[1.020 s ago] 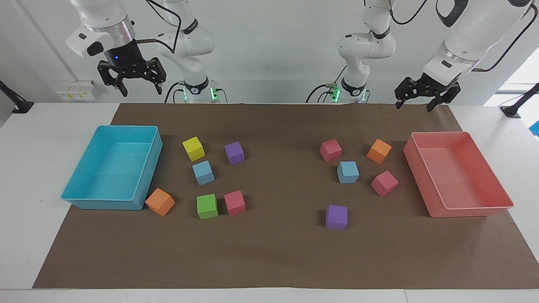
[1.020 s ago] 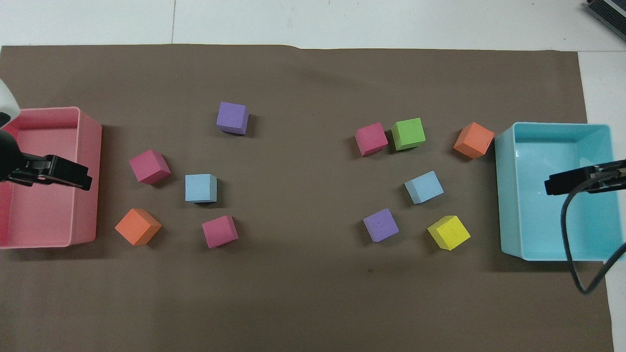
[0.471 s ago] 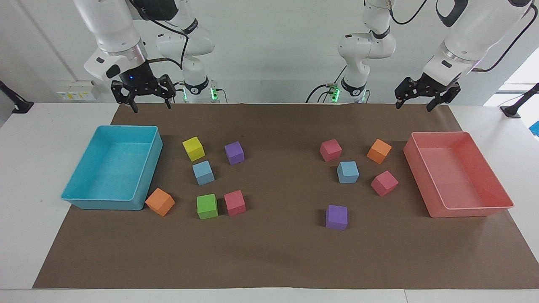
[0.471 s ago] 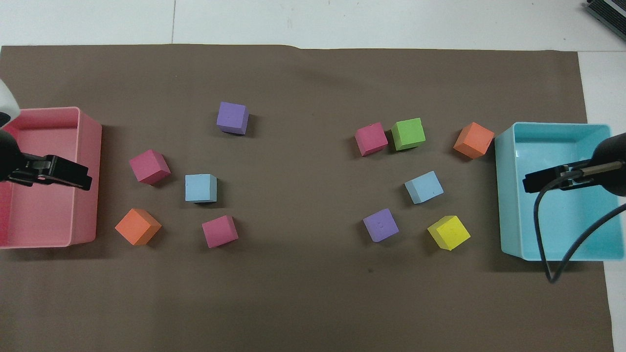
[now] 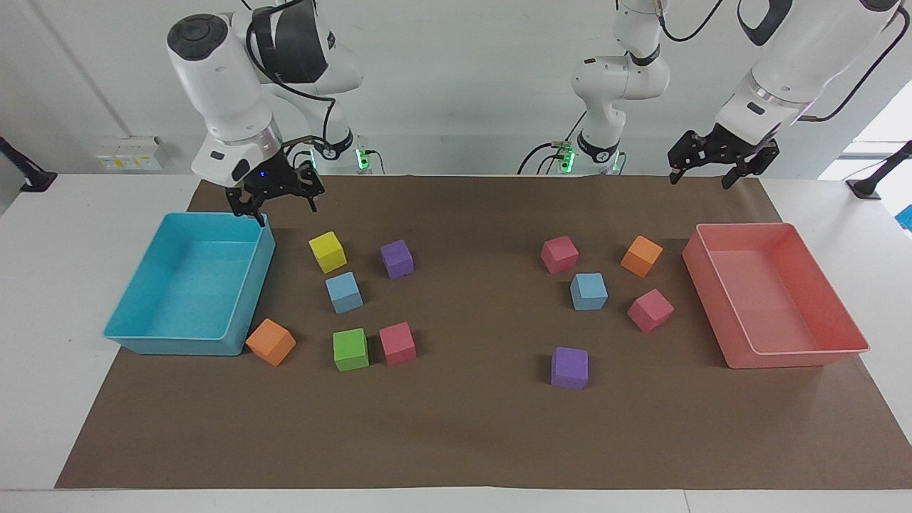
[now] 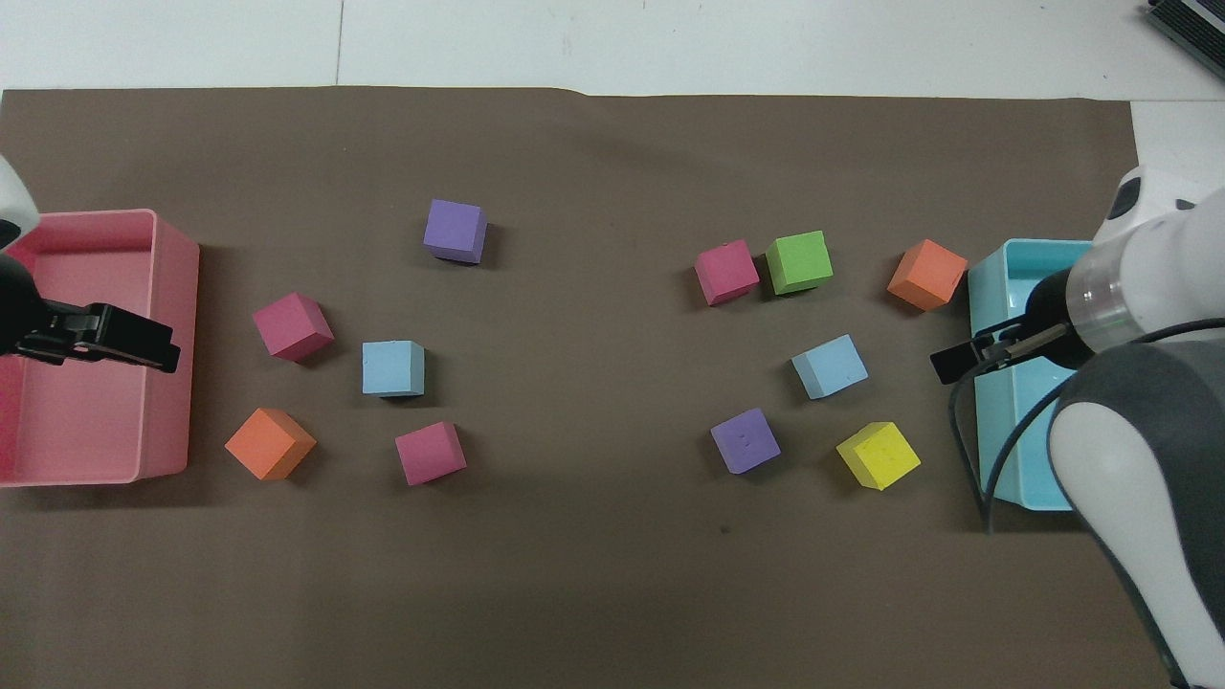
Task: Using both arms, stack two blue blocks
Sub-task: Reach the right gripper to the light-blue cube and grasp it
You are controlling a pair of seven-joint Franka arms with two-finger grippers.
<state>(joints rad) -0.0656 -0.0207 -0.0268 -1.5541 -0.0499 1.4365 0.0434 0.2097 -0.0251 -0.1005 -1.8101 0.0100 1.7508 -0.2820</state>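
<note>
Two light blue blocks lie on the brown mat. One blue block sits among the cubes toward the right arm's end, between a yellow cube and a green one. The other blue block sits among the cubes toward the left arm's end. My right gripper hangs open and empty over the turquoise tray's rim on the side that faces the cubes. My left gripper waits open and empty, raised over the pink tray.
A turquoise tray stands at the right arm's end and a pink tray at the left arm's end. Yellow, purple, green, pink and orange cubes surround one blue block; several more surround the other.
My right arm has come down and swung from over the turquoise tray toward its rim beside the cubes. The left arm and all cubes have stayed put.
</note>
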